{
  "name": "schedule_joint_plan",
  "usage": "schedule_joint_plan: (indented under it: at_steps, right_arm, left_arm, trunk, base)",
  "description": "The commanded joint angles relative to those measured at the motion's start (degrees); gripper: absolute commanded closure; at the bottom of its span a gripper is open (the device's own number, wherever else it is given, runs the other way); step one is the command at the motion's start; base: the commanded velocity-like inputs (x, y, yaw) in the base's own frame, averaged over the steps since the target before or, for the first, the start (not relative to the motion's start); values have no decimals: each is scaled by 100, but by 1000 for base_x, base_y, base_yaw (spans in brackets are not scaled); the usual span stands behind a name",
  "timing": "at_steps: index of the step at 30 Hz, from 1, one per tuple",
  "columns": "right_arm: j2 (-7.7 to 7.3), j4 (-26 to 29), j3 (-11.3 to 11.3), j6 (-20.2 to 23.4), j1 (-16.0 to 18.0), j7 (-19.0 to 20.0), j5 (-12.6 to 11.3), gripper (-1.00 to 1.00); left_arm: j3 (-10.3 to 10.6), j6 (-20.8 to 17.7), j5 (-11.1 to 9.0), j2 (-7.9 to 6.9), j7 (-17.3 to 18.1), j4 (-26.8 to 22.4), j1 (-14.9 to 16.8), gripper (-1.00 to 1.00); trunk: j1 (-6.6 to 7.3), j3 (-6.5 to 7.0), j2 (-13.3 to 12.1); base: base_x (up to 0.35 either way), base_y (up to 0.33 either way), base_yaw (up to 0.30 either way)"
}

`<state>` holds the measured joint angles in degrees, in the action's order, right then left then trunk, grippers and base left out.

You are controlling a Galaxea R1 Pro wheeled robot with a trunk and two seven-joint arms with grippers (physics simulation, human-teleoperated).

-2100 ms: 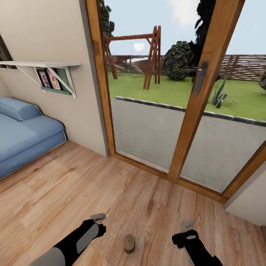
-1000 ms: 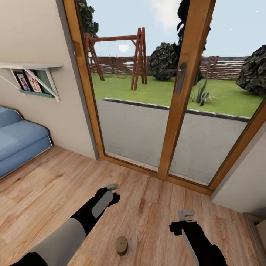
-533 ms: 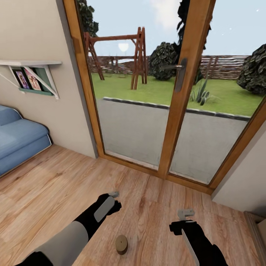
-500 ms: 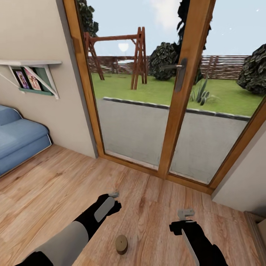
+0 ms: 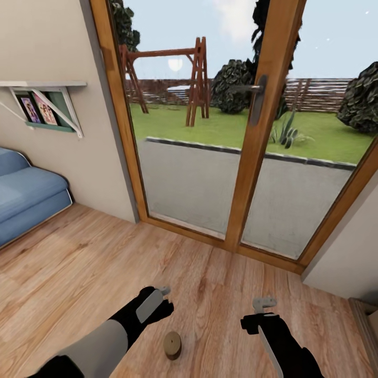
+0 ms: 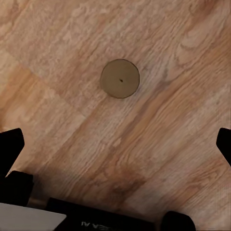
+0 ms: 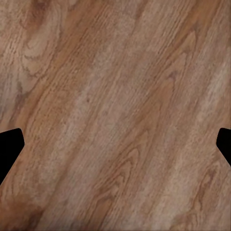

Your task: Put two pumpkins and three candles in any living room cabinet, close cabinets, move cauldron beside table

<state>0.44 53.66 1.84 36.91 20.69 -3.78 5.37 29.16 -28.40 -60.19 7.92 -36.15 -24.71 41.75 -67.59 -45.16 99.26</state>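
1 candle [image 5: 172, 345] upright on wood floor [image 5: 79, 262], between both arms, near glass patio door [image 5: 210, 157]. Left hand [image 6: 115, 144] above it, offset, fingers spread wide, nothing held. Right hand [image 7: 115, 139] over bare floor, also wide, nothing held. Candle looks light, rigid, smooth-sided; short stub, unlikely to tip if nudged. Best grip: top-down across round side, mid-height, clear of wick. Blue sofa [image 5: 26, 194] well apart.

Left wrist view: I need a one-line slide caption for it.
Open left hand above a candle standing upright on the wooden floor.
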Motion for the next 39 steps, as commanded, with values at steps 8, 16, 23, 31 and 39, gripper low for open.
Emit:
schedule_joint_plan:
  at_steps: [8,16,23,31,39]
  right_arm:
    - [-7,4,0,-29,1,0,8,-100]
    - [-24,4,0,-35,3,0,17,-100]
    - [-26,1,0,-35,2,0,17,-100]
    - [-26,1,0,-35,2,0,17,-100]
    - [-28,2,0,-35,-2,0,17,-100]
  left_arm:
    - [8,23,32,2,59,-26,0,-100]
    - [4,222,42,0,74,-223,9,-100]
    - [8,240,13,25,350,-218,9,-100]
    - [19,242,46,18,518,-234,7,-100]
    - [23,247,51,17,504,-243,9,-100]
  trunk:
    - [-176,-144,322]
    - [-352,-288,643]
    - [-506,-413,924]
    - [-681,-557,1245]
    - [-857,-701,1566]
  base:
    - [0,0,0]
    - [0,0,0]
    - [0,0,0]
    - [0,0,0]
    - [0,0,0]
